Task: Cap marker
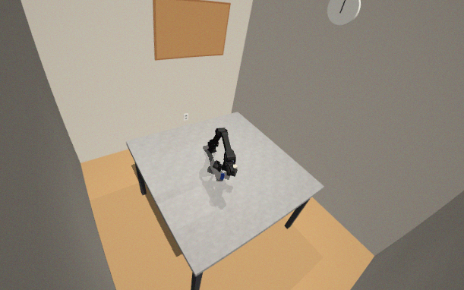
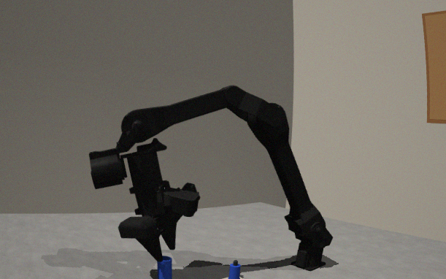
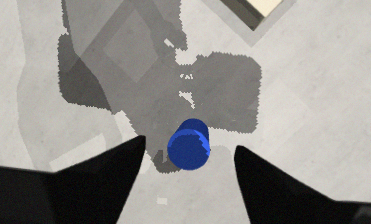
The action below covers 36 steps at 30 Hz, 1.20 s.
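The blue cap (image 1: 222, 176) (image 2: 165, 269) (image 3: 188, 150) stands upright on the table. My gripper (image 2: 167, 255) (image 3: 190, 147) is open and points down just above the cap. In the wrist view the cap shows between the two fingertips, a little nearer the left one, with room on both sides. In the exterior view one fingertip overlaps the cap's top rim; I cannot tell whether they touch. The marker (image 2: 234, 271) stands upright to the right of the cap in the exterior view, its dark tip bare. The pale holder block (image 3: 273, 6) shows only a corner at the wrist view's top edge.
The grey table (image 1: 263, 197) carries the arm's base, which stands beyond the marker in the exterior view. The arm's shadows fall across the table around the cap. The arm hides much of the holder area in the top view.
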Each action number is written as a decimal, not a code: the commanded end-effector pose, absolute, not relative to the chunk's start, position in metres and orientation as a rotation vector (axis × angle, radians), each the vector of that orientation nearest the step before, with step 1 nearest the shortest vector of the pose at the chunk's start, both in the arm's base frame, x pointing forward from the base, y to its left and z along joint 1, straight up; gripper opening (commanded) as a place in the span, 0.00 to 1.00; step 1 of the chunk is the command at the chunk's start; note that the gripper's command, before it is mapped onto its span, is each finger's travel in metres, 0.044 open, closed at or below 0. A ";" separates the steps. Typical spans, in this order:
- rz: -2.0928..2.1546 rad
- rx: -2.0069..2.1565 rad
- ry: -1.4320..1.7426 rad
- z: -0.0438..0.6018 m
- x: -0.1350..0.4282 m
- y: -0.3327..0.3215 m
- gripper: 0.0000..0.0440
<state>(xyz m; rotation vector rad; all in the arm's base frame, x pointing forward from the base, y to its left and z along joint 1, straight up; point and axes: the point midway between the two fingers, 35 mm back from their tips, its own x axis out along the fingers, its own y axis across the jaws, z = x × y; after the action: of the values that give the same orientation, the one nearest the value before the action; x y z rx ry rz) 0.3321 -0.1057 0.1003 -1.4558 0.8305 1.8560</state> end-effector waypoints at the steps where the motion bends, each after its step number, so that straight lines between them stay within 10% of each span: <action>1: 1.901 -1.442 0.819 0.084 0.329 -0.107 0.63; 13: 1.980 -1.495 0.763 0.059 0.323 -0.106 0.53; 19: 1.985 -1.553 0.744 0.066 0.323 -0.106 0.19; 36: 1.985 -1.747 0.631 0.127 0.329 -0.065 0.14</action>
<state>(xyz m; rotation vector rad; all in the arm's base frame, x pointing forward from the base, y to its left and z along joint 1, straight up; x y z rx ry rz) 0.3296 -0.0758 0.1184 -1.7299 0.6538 1.9851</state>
